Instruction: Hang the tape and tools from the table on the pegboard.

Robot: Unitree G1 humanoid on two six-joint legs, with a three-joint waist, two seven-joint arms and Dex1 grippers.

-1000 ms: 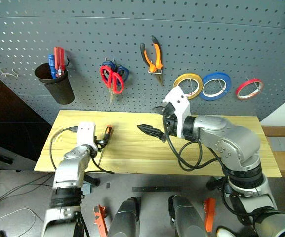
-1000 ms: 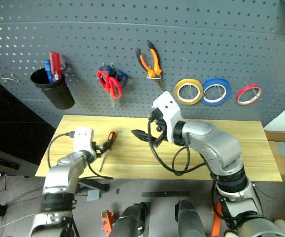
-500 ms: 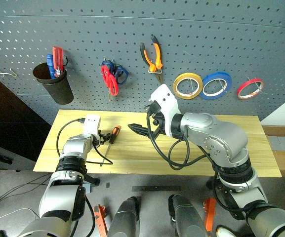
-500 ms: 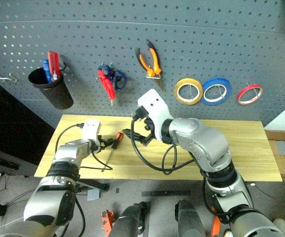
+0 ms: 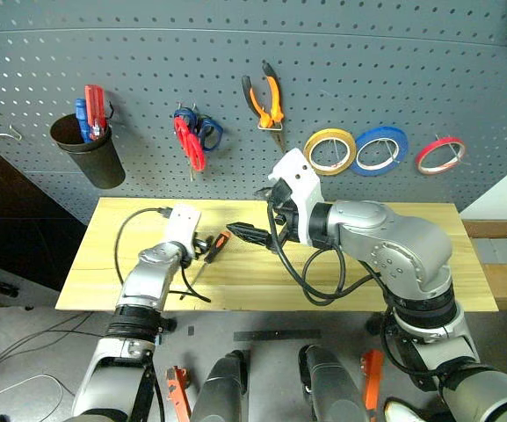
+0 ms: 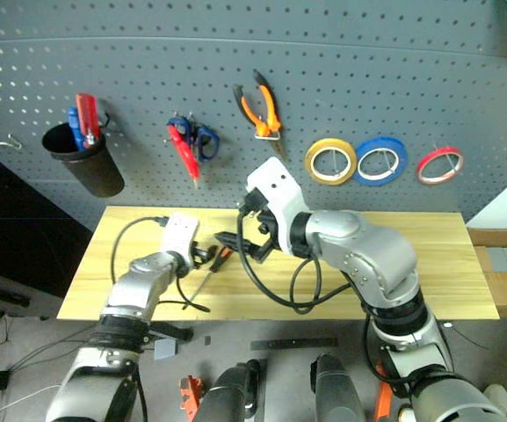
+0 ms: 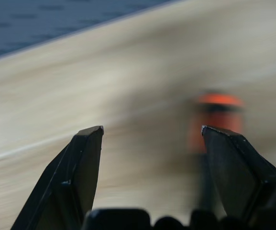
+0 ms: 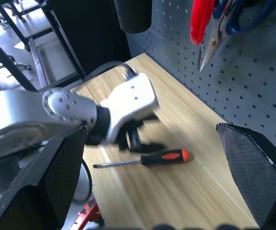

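Left gripper [image 5: 207, 247] open beside screwdriver [image 5: 211, 255] on table [image 5: 385, 281].

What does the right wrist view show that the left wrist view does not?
Right wrist view alone: the whole screwdriver lying flat, the left end effector open and close beside its handle, the red scissors and blue scissors hanging on the pegboard, and a black cup.

Left wrist view alone: a close look between its own open fingers, with the orange handle end nearer one of them.

Both: the wooden table and the screwdriver on it.
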